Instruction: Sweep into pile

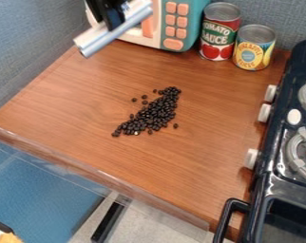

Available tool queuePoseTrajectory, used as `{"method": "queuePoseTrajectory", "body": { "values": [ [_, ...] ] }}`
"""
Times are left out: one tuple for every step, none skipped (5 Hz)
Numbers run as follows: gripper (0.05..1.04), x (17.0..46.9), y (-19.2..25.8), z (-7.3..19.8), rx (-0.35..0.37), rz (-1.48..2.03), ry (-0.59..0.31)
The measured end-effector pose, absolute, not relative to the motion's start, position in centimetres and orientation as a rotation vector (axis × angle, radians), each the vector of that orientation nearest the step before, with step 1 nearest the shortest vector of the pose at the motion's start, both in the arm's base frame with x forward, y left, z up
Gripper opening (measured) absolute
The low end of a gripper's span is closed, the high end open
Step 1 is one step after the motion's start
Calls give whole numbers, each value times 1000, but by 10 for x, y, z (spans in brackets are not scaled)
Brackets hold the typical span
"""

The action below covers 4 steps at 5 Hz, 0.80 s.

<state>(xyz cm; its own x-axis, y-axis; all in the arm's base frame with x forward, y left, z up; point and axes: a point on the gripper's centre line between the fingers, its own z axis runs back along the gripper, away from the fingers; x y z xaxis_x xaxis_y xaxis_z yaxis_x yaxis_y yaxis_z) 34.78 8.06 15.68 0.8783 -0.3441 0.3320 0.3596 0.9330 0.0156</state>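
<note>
And here's your surface point(200, 166), brown wood grain right across; in the middle you've got the black beans point(157, 113), a dense slanting heap with a few strays just beside it; up at the far edge, there's your teal-and-cream toy microwave point(192, 21); next to it stand two cans, the red tomato one point(220, 26) and the yellow pineapple one point(253, 52); and down the right side runs your black toy stove point(279, 182).

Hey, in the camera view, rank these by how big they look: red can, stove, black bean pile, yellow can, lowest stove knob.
Largest to smallest:
Stove, cut off by the view's edge
Red can
Yellow can and black bean pile, too close to rank
Lowest stove knob
</note>
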Motion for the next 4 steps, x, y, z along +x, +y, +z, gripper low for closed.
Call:
{"method": "queuePoseTrajectory", "body": {
  "values": [
    [328,325,78,151,-83,-146,-254],
    [328,306,57,128,-28,16,-168],
    [328,290,51,104,-4,208,-76],
    [328,274,48,81,-15,333,-40]
  ]
}}
